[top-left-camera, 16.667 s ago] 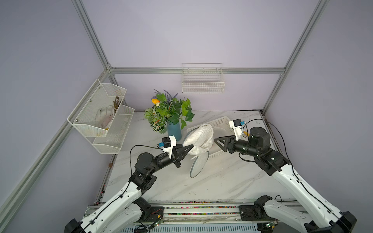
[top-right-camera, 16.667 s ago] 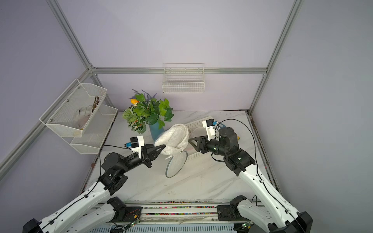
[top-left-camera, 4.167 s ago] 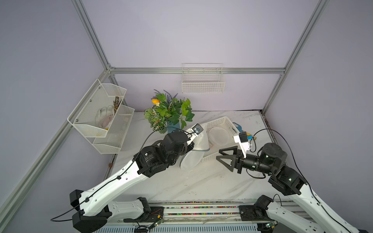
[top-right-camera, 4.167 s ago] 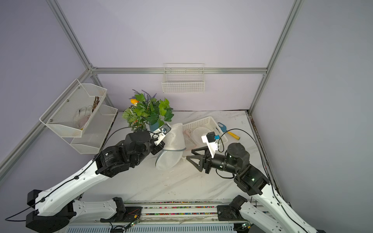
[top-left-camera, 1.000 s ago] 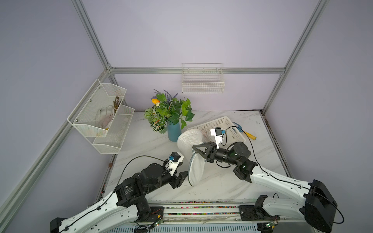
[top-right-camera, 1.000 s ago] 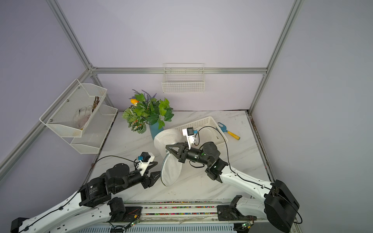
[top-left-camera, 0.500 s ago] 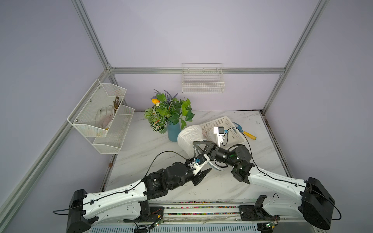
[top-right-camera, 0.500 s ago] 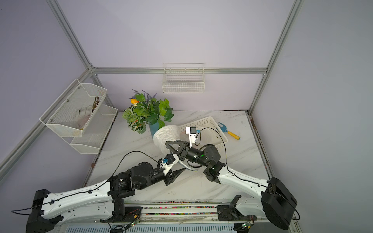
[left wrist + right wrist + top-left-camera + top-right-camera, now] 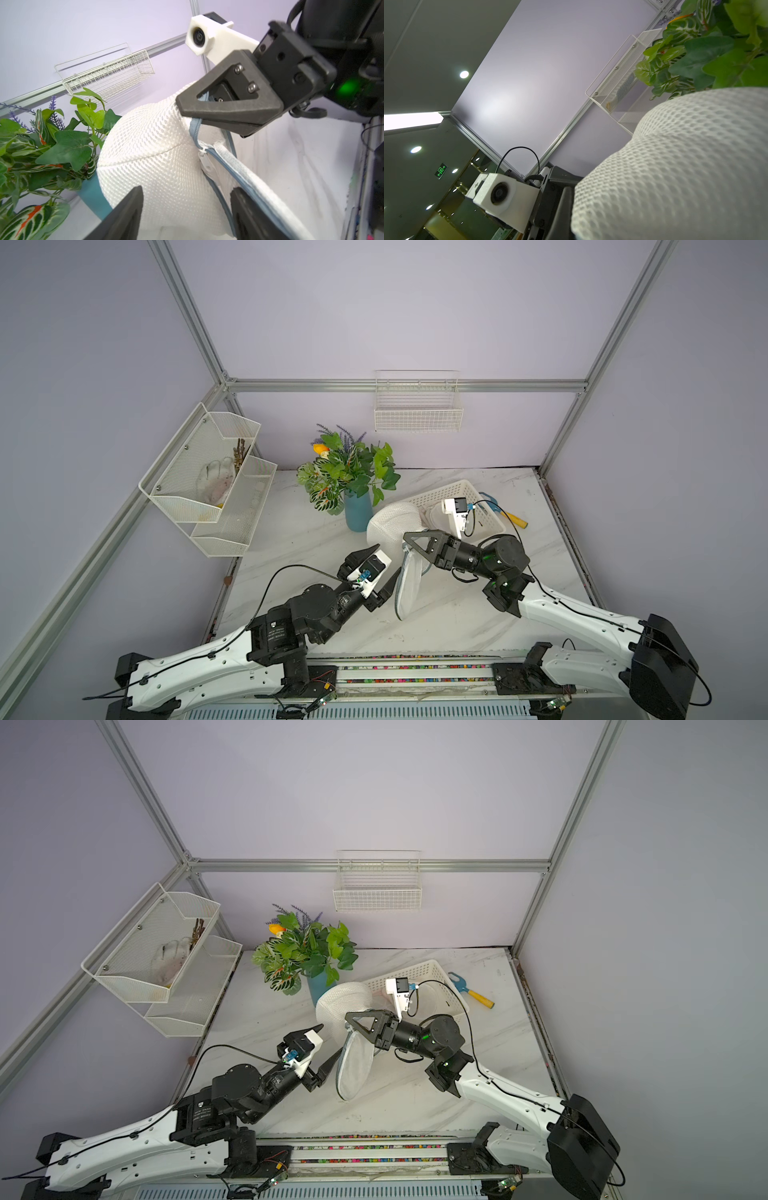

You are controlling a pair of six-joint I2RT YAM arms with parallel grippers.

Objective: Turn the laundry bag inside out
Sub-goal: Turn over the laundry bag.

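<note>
Right gripper (image 9: 408, 540) clamps the laundry bag (image 9: 390, 526) rim, forearm level, while left gripper (image 9: 387, 561) gapes wide, nearly level beside it.

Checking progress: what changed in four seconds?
The right end effector, open and apart then, now clamps the laundry bag by its zipper rim. The left end effector left the bag's top and stands open at that rim. The plant and basket stayed put.

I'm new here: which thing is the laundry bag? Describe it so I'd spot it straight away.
On the marble table, find the leafy plant in the blue vase. Beside the vase, the laundry bag is the rounded white mesh dome, pinched at its edge by the right gripper. Unlike the stiff white basket next to it, it is soft netting trimmed with a pale blue zipper.
</note>
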